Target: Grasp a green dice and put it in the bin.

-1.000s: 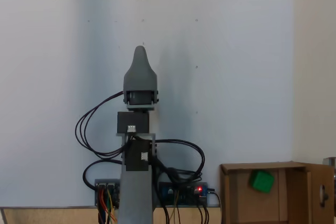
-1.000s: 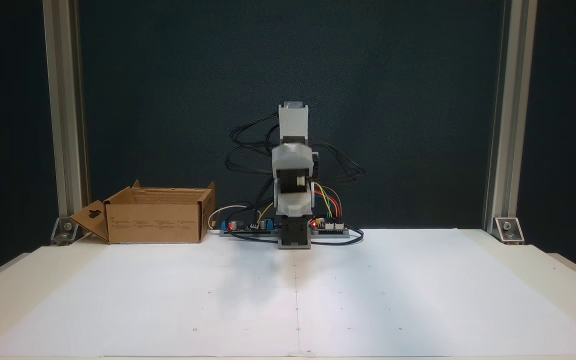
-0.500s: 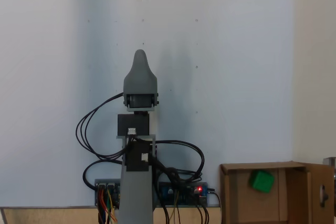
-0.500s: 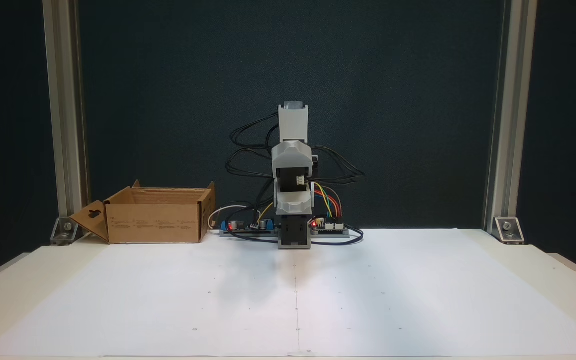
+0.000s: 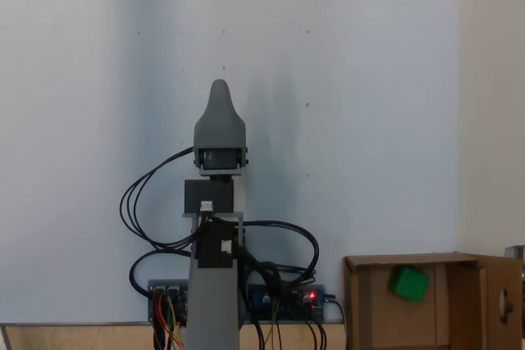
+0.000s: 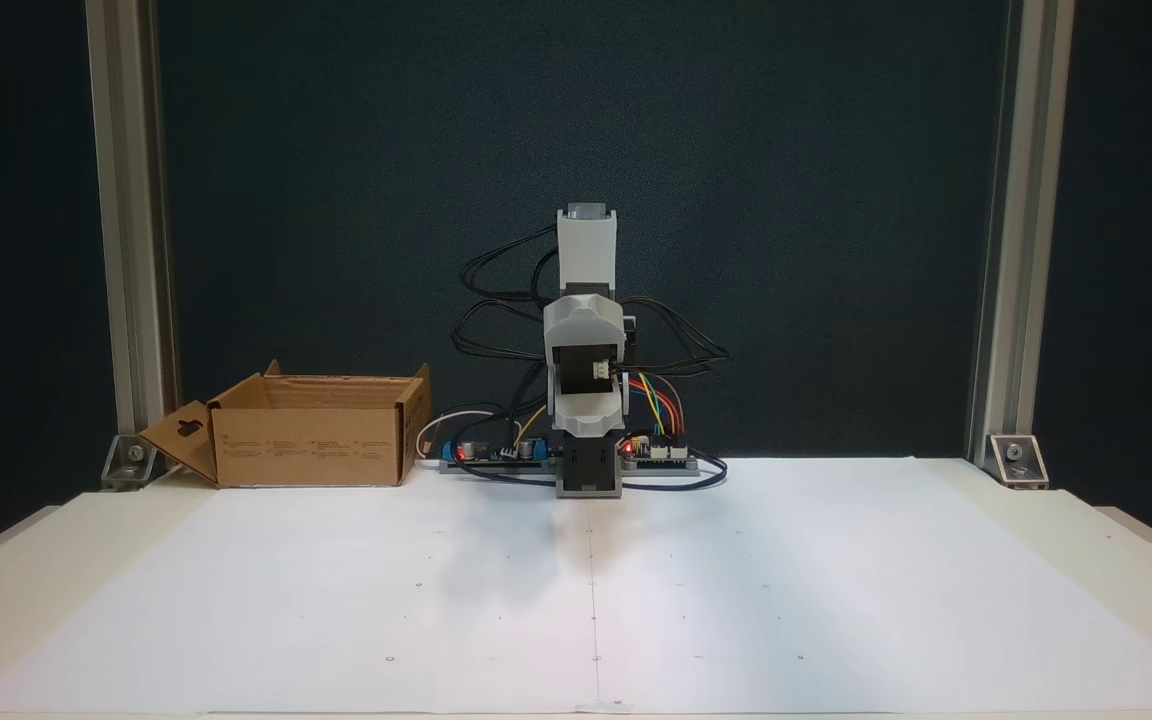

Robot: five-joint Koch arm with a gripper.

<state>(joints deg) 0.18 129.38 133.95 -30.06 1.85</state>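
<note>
One green dice (image 5: 408, 282) lies inside the bin (image 5: 361, 309), resting on the tan floor of the cardboard box close against the wall at the top, as far as the fixed view from above shows. That view puts the bin at the lower right corner of the desk (image 5: 369, 120); the fixed view from the front puts the bin (image 6: 311, 445) at the back left of the desk (image 6: 786, 600), its flaps upright and one flap folded out to the side, hiding the dice. The arm (image 6: 586, 300) stands folded up over its base at the middle of the desk's back edge, well apart from the bin. Its gripper (image 5: 218, 86) points out over the white paper (image 6: 336, 600) and holds nothing; the jaws lie one behind the other, partly open. Black cables (image 5: 135, 194) loop beside the arm, and circuit boards (image 6: 656, 455) with red lights sit at the base.
</note>
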